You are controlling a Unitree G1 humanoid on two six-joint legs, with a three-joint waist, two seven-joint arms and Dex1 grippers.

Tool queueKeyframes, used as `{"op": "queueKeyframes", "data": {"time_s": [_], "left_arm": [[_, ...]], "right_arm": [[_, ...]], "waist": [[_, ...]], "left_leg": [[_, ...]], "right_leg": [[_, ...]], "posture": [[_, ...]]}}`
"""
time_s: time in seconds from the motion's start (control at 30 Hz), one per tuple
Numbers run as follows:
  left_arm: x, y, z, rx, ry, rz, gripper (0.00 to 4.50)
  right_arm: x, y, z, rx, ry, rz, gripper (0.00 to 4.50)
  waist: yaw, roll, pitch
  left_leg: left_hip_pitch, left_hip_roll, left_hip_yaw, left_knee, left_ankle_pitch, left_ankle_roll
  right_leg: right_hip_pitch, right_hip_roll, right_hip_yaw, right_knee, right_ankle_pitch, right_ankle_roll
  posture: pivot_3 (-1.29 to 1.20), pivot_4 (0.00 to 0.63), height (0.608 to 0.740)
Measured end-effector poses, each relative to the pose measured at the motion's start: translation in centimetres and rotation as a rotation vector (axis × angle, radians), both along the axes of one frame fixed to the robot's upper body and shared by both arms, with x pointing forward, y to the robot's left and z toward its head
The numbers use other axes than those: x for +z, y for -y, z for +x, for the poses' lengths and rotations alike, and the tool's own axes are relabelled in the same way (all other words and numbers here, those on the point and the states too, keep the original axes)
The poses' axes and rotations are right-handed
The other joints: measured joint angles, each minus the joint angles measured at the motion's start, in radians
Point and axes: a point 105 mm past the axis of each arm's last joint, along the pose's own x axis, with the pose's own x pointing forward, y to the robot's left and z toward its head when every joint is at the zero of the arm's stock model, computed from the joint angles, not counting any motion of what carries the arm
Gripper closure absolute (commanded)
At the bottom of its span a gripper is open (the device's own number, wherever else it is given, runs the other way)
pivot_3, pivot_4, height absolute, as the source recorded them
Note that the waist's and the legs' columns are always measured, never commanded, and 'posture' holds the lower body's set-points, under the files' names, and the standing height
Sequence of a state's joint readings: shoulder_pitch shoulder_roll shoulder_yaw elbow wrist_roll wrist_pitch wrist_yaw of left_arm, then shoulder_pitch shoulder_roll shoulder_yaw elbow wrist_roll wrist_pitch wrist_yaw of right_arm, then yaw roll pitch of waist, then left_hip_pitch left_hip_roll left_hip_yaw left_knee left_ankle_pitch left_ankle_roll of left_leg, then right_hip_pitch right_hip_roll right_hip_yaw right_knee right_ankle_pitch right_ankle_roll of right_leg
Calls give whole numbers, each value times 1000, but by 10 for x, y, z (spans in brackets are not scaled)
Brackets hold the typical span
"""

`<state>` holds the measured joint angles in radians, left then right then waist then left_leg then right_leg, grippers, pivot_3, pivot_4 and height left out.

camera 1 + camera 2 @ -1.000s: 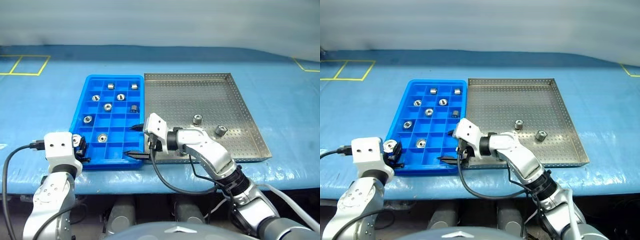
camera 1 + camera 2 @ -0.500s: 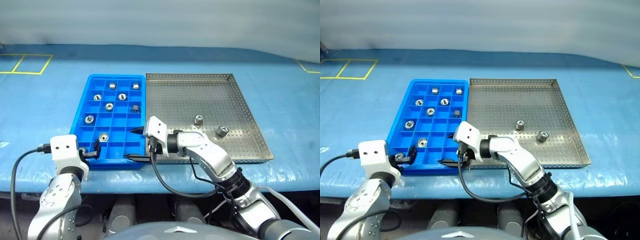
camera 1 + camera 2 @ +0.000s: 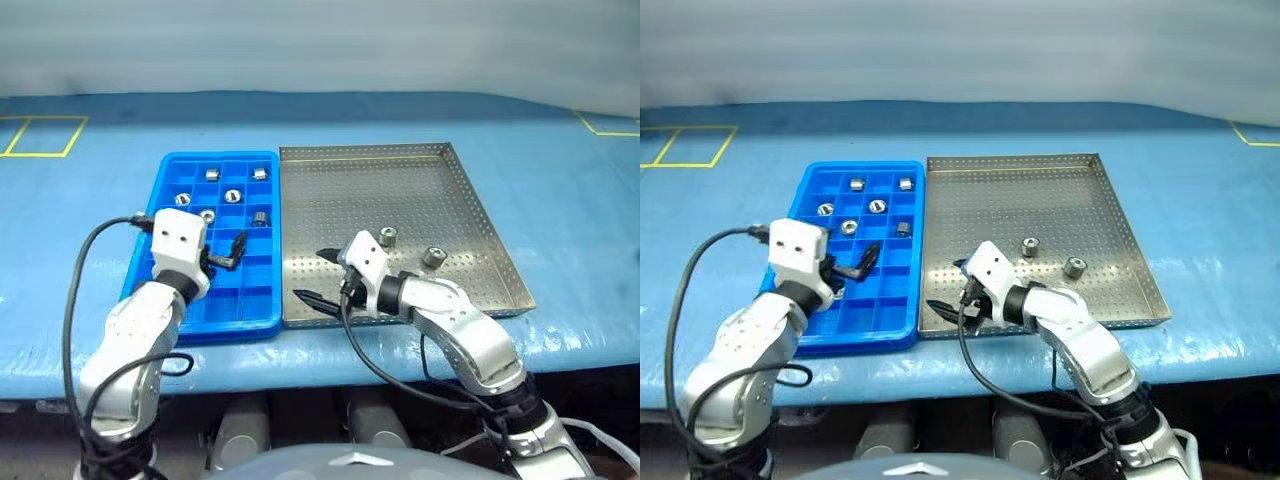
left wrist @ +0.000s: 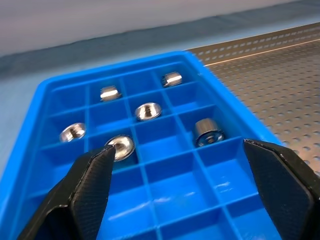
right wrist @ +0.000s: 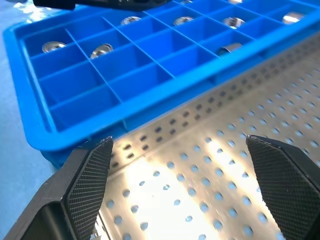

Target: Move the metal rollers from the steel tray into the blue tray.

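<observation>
Left eye view: the right gripper (image 3: 318, 277) hangs wide and empty over the steel tray (image 3: 470, 215) near its front corner beside the blue tray (image 3: 150, 250), where the left gripper (image 3: 228, 254) gapes empty. Two rollers (image 3: 388, 236) sit just beyond the right gripper. They look hard, heavy, slick; pinch across the sides. Open floor surrounds them, rims low.
</observation>
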<state>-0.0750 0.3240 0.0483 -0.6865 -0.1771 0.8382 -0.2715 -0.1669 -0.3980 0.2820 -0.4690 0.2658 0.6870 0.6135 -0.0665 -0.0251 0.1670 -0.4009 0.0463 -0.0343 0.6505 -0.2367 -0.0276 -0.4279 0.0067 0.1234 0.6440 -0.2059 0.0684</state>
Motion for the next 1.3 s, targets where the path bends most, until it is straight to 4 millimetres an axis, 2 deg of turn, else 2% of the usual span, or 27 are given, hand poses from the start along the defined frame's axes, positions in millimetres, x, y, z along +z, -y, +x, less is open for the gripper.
{"op": "queueKeyframes", "data": {"time_s": [0.17, 0.33, 0.6, 1.03, 1.3], "left_arm": [[4, 33, -2, -229, 35, 10, 45], [8, 47, -11, -361, 82, 27, 45], [2, 54, -26, -460, 105, 8, 45], [-32, 51, -61, -561, -104, -29, 45], [-31, 54, -67, -577, -115, -54, 45]], "right_arm": [[-7, 22, 0, -135, -51, -49, 0], [-15, 29, -1, -226, -121, -76, 0], [-19, 30, 7, -294, -186, -114, 0], [-27, 28, 7, -294, -243, -153, 0], [-27, 27, 7, -280, -245, -154, 0]], "waist": [[-56, 0, 0], [-100, 0, 0], [-130, 0, 0], [-125, 0, 0], [-116, 0, 0]], "left_leg": [[0, 1, 0, -1, 0, 0], [0, 1, 0, -1, 0, 0], [0, 1, -1, -1, 0, 0], [0, 1, -1, -2, 0, 0], [0, 1, -1, -2, 0, 0]], "right_leg": [[-1, 1, 0, 1, 0, 0], [-1, 1, 0, 1, 0, 0], [0, 1, 1, 1, 0, 0], [-1, 1, 1, 1, 0, 0], [-1, 1, 1, 1, 0, 0]], "posture": [[-186, 150, 740], [-189, 150, 740], [-151, 150, 740], [-118, 150, 740], [-106, 150, 740]]}}
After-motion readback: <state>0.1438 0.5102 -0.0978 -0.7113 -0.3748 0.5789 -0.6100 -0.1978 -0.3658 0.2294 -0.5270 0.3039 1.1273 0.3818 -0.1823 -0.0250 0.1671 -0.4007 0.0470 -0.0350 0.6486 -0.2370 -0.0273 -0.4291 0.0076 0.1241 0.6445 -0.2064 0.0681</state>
